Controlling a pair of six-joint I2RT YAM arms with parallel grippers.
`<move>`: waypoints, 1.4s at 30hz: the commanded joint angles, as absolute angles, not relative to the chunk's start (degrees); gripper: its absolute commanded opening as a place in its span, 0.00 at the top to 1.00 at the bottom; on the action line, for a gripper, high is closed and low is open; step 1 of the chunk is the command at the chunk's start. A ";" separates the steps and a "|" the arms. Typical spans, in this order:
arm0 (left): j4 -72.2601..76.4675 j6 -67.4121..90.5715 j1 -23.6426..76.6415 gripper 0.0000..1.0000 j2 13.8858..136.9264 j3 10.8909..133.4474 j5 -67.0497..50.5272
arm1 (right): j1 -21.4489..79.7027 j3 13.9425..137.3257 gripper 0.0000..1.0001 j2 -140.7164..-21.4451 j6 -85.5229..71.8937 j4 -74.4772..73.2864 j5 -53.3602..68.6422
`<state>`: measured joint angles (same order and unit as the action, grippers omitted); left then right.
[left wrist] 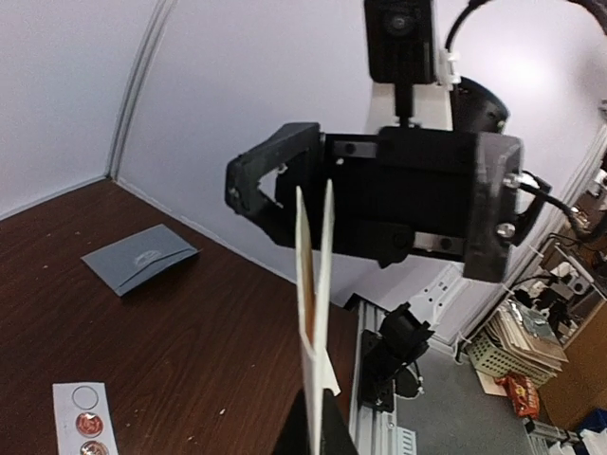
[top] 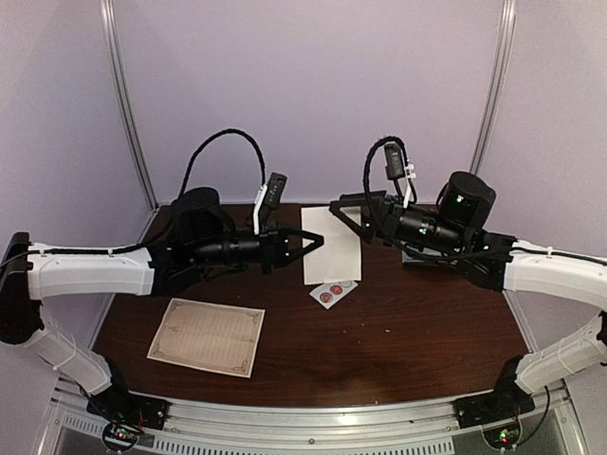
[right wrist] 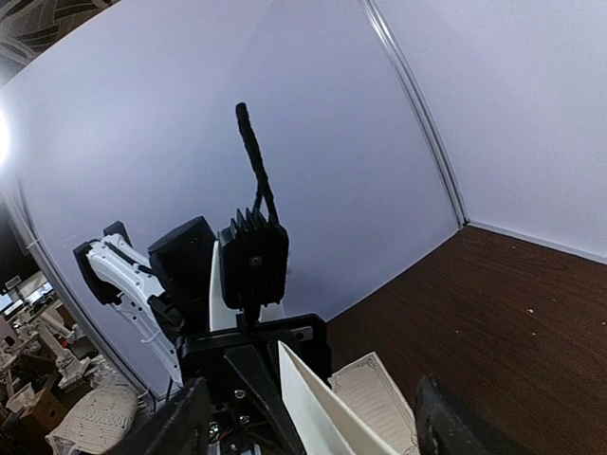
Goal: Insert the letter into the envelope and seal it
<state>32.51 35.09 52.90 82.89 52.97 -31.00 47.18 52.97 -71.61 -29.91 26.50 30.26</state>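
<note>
The letter point(top: 332, 245), a folded white sheet, is held up above the table by its left edge, with my left gripper point(top: 316, 241) shut on it. In the left wrist view the letter point(left wrist: 314, 284) stands edge-on, rising from my left gripper point(left wrist: 319, 431), its two layers slightly parted. My right gripper point(top: 343, 210) is open at the letter's far top corner. In the right wrist view its fingers point(right wrist: 180, 427) stand wide on either side of the letter point(right wrist: 322, 412) without touching it. The grey-blue envelope point(left wrist: 140, 258) lies flat near the back wall.
A cream sheet with an ornate border point(top: 207, 335) lies flat at the front left of the brown table point(top: 408, 341). A small white card with red round stickers point(top: 333, 292) lies below the letter. White walls close in the back and sides.
</note>
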 commanded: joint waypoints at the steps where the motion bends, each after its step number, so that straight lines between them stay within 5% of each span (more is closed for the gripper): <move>1: 6.58 22.99 52.64 1.00 78.32 61.46 -14.14 | 47.37 52.47 0.01 -66.47 -24.09 16.31 17.36; 7: -17.59 11.41 41.04 1.00 76.53 68.28 -6.96 | 45.89 49.59 0.00 -58.58 -22.94 1.80 -4.85; 13: -17.35 8.07 27.99 1.00 71.03 66.08 -3.19 | 36.73 45.31 0.00 -54.92 -35.37 -12.59 -17.26; 25: -11.12 9.63 24.17 1.00 65.03 56.94 -8.00 | 18.21 36.25 0.08 -64.87 -55.33 -9.08 -9.61; 42: -10.95 11.45 24.17 1.00 64.86 56.51 -13.47 | 8.64 39.45 0.18 -88.21 -61.39 9.64 -7.11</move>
